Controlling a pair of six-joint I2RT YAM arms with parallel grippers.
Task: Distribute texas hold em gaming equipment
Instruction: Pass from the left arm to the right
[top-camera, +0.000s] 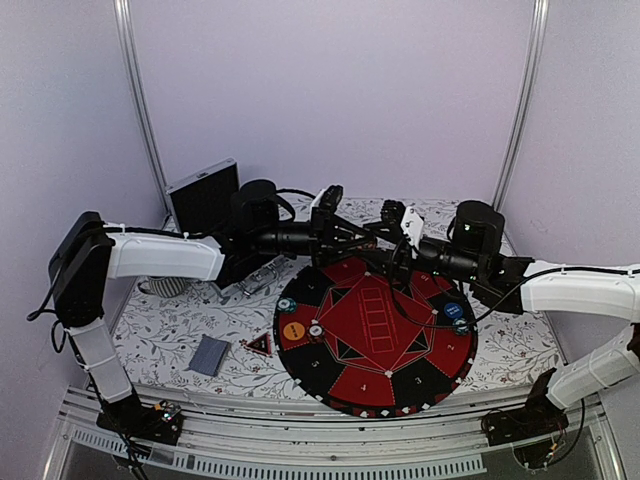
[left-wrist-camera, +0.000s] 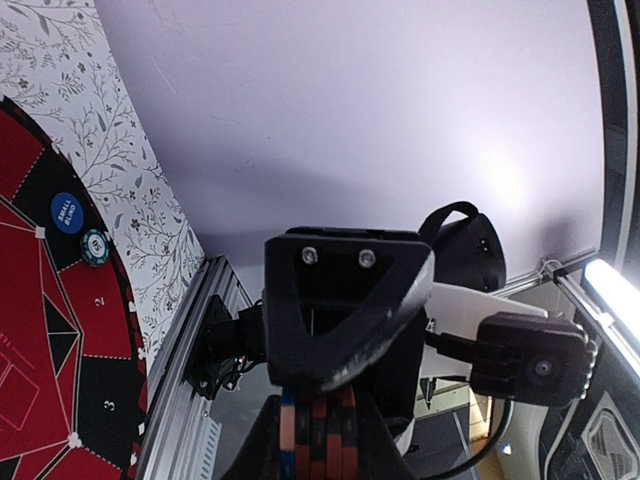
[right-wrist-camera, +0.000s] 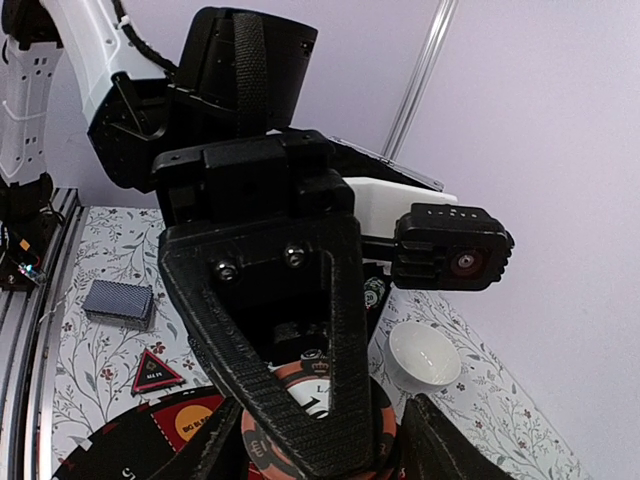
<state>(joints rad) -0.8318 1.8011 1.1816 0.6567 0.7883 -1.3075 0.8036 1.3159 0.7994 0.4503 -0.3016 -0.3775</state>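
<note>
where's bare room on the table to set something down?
Free: floral cloth beyond the card deck, left of the mat; cloth off the mat's near-right rim; the mat's red centre. Crowded: the mat's far edge, where left fingers and right fingers meet at a chip stack; also around the orange button.

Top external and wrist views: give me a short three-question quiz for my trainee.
1. True or false: the grey-blue deck of playing cards lies off the round red-and-black felt mat.
2. Which colour button disc lies on the mat's left side in the top view? A orange, B blue, C green.
3. What sits between the left gripper's fingers?
Key: 1 true. 2 A, the orange button disc. 3 a stack of striped-edge poker chips.
</note>
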